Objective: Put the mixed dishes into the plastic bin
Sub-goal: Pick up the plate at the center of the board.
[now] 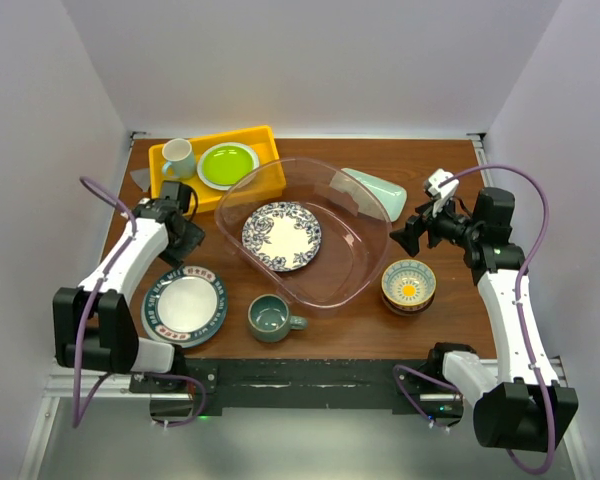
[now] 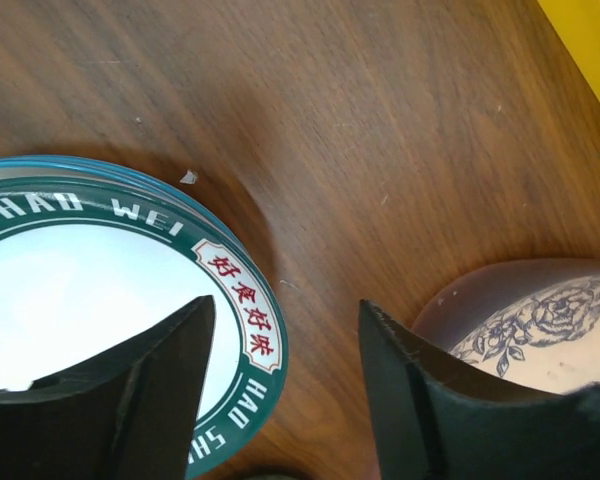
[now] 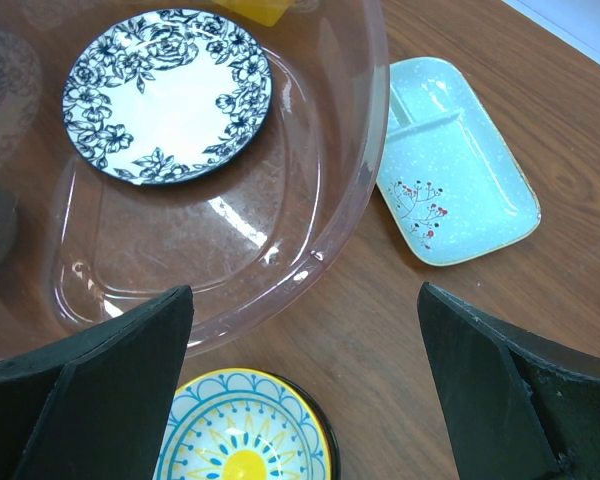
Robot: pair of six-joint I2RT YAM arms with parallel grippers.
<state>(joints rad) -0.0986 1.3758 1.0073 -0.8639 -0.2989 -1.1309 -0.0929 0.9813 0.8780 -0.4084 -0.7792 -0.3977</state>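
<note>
Now the half-open left gripper (image 2: 285,310) straddles the far rim of the green-rimmed plate (image 2: 80,270). Pinch squarely, then lift. The right gripper (image 3: 305,292) gapes wide, empty.

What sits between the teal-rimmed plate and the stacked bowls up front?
The grey-green mug and, beside it, the plastic bin's near corner; the top view shows both.

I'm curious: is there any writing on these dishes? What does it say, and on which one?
"HAO WEI": white capitals on the rim of the green-rimmed plate, in the left wrist view.
"好食好味", as best I can tell: red characters in a white panel on that same rim.
"HAO SH": further along the rim; the rest is hidden.
Top view: this rim lettering is too small to read.
No other words are visible.
</note>
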